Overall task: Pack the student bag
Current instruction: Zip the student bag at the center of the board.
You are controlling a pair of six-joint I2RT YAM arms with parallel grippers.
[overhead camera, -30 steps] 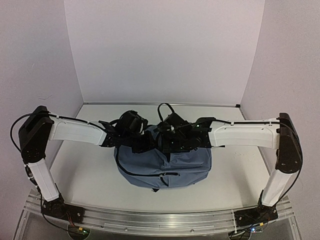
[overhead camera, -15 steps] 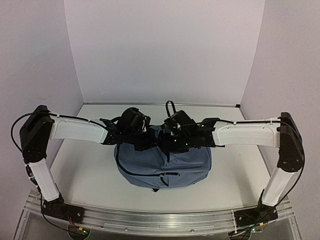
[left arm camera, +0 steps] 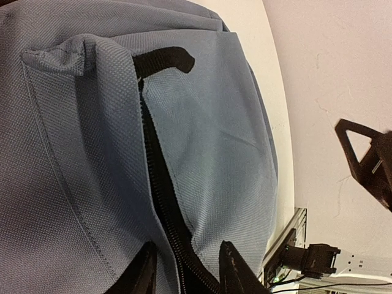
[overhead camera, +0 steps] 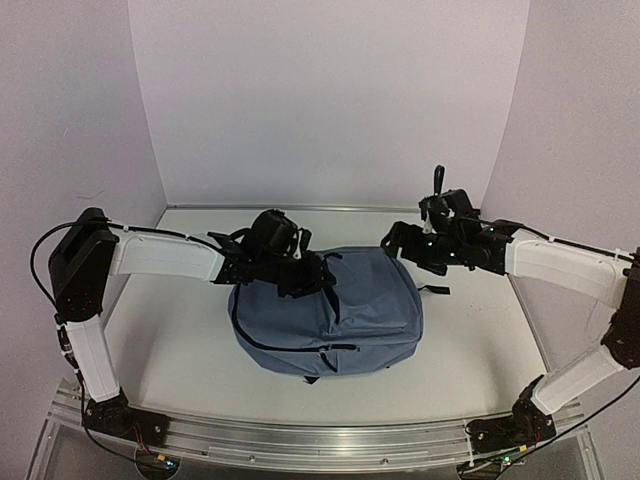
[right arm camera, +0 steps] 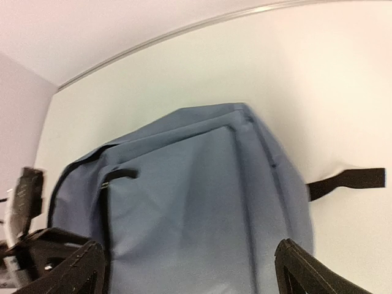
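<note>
Flat on table, student bag. Astride its zipper, left gripper, part-open; above its top-right corner, right gripper, wide open, empty. Probably best: pinch squarely, pull along the track, brace fabric opposite.

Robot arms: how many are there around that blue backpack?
2. The left arm reaches in from the left, left gripper over the slate-blue backpack, astride its zipper. The right arm comes from the right, right gripper open near the backpack's upper right corner. None appear hidden.
</note>
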